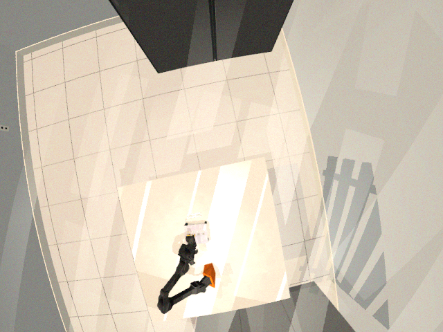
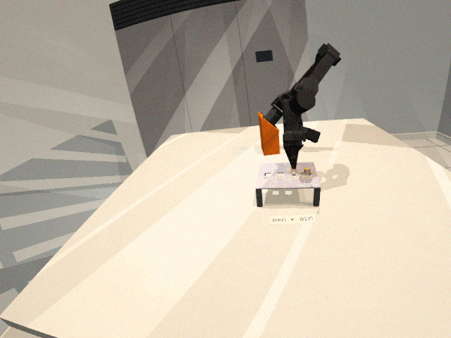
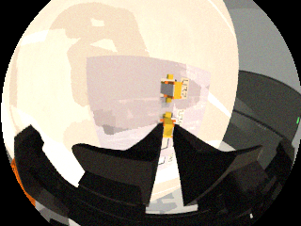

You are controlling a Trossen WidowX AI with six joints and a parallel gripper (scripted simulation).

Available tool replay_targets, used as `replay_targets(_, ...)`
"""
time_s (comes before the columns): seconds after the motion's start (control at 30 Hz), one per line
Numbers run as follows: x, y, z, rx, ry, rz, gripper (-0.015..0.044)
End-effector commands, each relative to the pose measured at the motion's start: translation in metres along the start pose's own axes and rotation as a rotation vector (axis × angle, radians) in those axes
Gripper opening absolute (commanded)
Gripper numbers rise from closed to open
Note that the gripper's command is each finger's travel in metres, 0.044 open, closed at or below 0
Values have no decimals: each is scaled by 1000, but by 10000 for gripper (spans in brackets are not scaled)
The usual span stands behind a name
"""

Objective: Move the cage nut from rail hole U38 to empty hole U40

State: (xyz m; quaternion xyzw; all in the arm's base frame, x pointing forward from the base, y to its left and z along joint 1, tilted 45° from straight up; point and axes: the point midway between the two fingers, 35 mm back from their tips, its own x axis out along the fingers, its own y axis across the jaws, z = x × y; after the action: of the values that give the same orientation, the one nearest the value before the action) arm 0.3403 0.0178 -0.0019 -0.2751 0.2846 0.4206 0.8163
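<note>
Tan table [image 1: 246,274] [image 2: 153,254] [image 3: 52,28] w/ rail plate stand [image 1: 194,228] [image 2: 269,183] [image 3: 122,94] & U38→U40 label [image 2: 292,220] just beside.

The single black arm [image 1: 172,282] [image 2: 318,69] is folded at its elbow, which stands at the upper right of the exterior frame, with the forearm descending toward the centre. The wrist [image 1: 186,252] [image 2: 292,117] points the tapered jaws of the gripper [image 1: 190,236] [image 2: 293,167] [image 3: 167,126] downward. In the wrist view, the two dark fingers converge near the middle of the frame, nearly closed, their tips slightly parted and gripping.
</note>
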Motion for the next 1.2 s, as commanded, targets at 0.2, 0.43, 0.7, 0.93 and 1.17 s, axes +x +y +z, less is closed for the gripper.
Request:
replay_targets(0.2, 0, -1, 1, -4, -5, 9, 30)
replay_targets(0.43, 0, -2, 1, -4, -4, 15, 30)
replay_targets(0.7, 0, -3, 2, -4, -4, 21, 30)
replay_targets(0.93, 0, -3, 2, -4, -4, 28, 30)
replay_targets(1.17, 0, -4, 2, -4, -4, 34, 30)
